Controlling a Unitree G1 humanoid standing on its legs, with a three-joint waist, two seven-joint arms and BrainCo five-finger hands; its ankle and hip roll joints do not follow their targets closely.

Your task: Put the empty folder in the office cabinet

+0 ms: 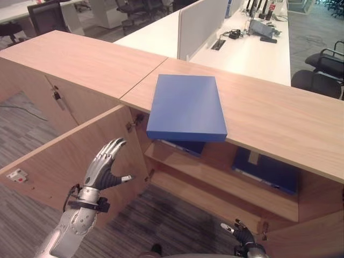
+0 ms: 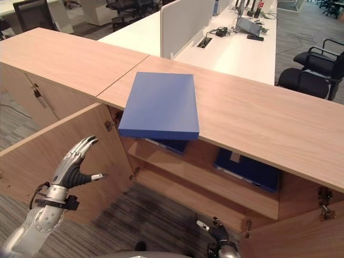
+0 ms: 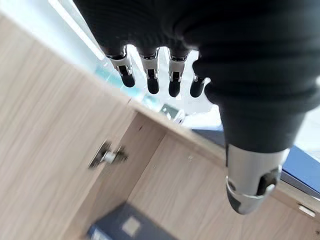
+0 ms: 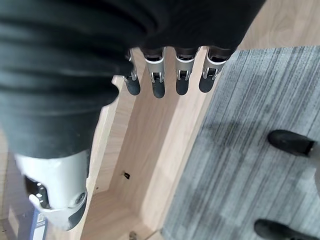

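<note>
A blue folder (image 1: 186,107) lies flat on the wooden cabinet top (image 1: 279,115), its near edge jutting over the open cabinet. Both doors stand open: the left door (image 1: 59,161) swings toward me, and a corner of the right door (image 2: 301,239) shows low on the right. Inside on the upper shelf (image 1: 215,177) lie two dark blue folders (image 1: 266,171). My left hand (image 1: 105,166) is raised in front of the left door, open, fingers straight, holding nothing. My right hand (image 1: 243,234) is low near the cabinet's bottom edge, open and empty, with straight fingers (image 4: 182,75).
A closed neighbouring cabinet (image 1: 70,67) joins on the left. Behind stands a white desk (image 1: 242,54) with a divider panel and devices, and black office chairs (image 1: 322,70) at the right. Grey carpet (image 1: 161,215) lies below. My own dark feet (image 4: 290,142) show on the carpet.
</note>
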